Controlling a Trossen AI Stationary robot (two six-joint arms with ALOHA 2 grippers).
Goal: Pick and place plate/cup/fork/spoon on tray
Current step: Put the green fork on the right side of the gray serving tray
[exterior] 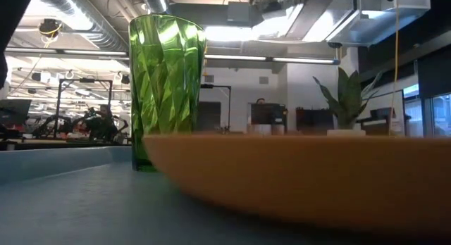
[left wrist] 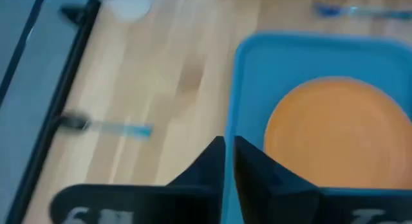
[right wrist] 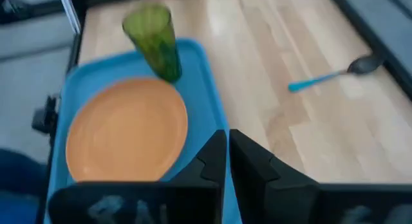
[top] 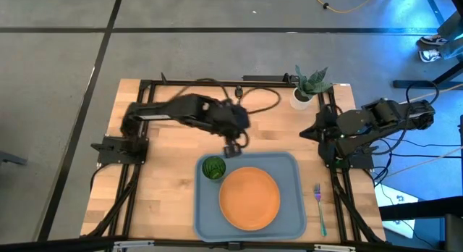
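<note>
Two dishes are sitting inside the tray as we look down on the table, a pale wooden top with black rails along its sides. The plate is lying flat in the middle of the tray, and the cup is standing upright in the tray's far left corner, just beside the plate. The fork is lying on the wood just outside the tray's right rim, apart from it. We are seeing the spoon only from the two wrists, resting on bare wood well away from the tray.

We are finding the left gripper hanging just beyond the tray's far rim, near the cup, its fingers pressed together and holding nothing. The right gripper is moving past the tray's right side, by the table's edge, fingers likewise closed on nothing.

Beyond the tray's far right corner a plant in a white pot is standing at the table's back edge. From tray level we are looking into a wide workshop with ceiling ducts, strip lights and benches behind the cup; grey concrete floor is surrounding the table.
</note>
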